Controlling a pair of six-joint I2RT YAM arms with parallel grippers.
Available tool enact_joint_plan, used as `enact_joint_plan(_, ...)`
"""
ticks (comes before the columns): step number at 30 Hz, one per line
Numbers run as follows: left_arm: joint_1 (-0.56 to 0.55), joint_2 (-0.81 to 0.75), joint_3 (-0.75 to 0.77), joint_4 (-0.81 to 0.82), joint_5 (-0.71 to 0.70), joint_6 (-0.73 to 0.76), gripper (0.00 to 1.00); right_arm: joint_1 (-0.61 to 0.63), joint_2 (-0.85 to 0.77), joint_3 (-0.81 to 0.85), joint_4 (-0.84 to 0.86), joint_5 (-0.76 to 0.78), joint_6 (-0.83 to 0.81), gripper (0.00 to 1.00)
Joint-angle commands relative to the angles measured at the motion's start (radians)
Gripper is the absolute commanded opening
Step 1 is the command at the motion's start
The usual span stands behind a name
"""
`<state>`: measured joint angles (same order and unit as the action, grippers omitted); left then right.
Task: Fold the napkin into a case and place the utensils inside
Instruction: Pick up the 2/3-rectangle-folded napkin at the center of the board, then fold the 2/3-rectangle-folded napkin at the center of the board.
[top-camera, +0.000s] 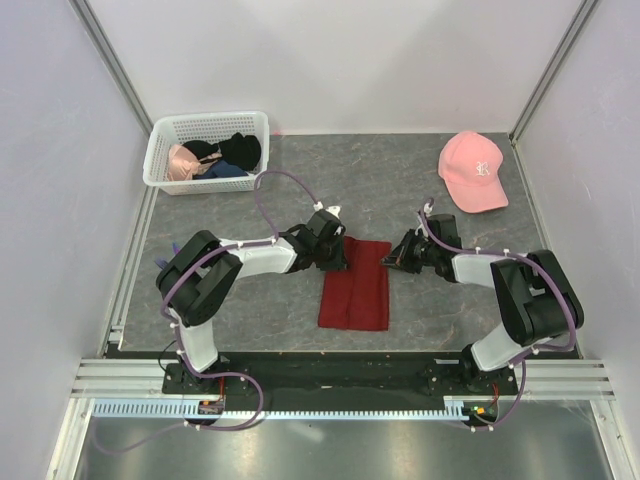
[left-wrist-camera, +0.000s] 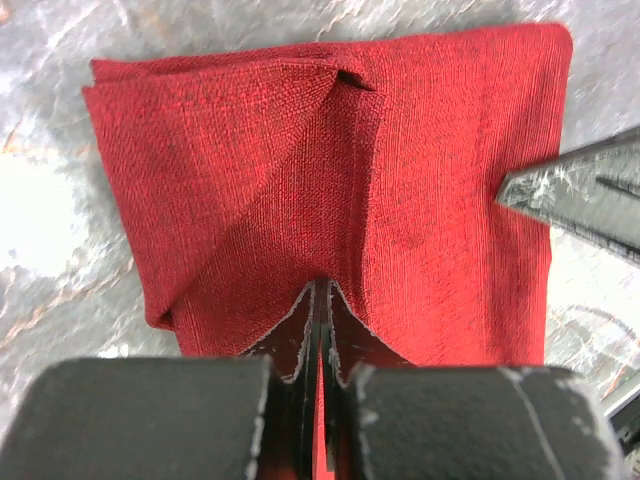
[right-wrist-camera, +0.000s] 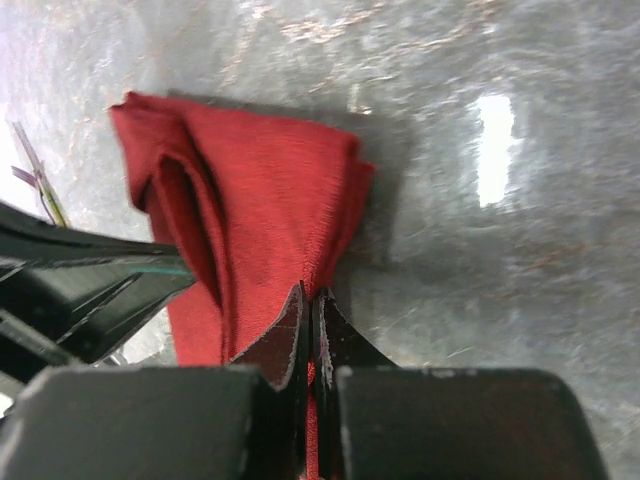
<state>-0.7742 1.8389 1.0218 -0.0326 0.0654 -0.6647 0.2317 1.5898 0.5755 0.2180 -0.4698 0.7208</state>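
folded dark red napkin (top-camera: 354, 292) flat on grey table (top-camera: 250, 315) at centre, left gripper (top-camera: 338, 256) clamped on cloth near its middle fold, right gripper (top-camera: 389, 260) pinching cloth at its 1 o'clock corner, white basket (top-camera: 160, 160) far at 10 o'clock, pink cap (top-camera: 472, 170) far at 2 o'clock

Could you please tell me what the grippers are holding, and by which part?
Both pinch the napkin at its far end: the left gripper near the middle fold, the right gripper on the right edge.
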Motion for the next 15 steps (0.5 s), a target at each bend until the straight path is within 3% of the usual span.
enact_joint_plan(1,0.0,0.04,0.0,0.085,0.034,-0.032,0.02,0.027,-0.083,0.04,-0.015,0.019,0.025,0.0)
enact_joint_plan(8,-0.002,0.059,-0.038,0.14,0.06,-0.064,0.02,0.103,-0.149,0.067,-0.036,0.063,0.104,0.0)
enact_joint_plan(15,-0.002,0.065,-0.049,0.169,0.082,-0.082,0.02,0.181,-0.099,0.075,0.032,0.115,0.242,0.0)
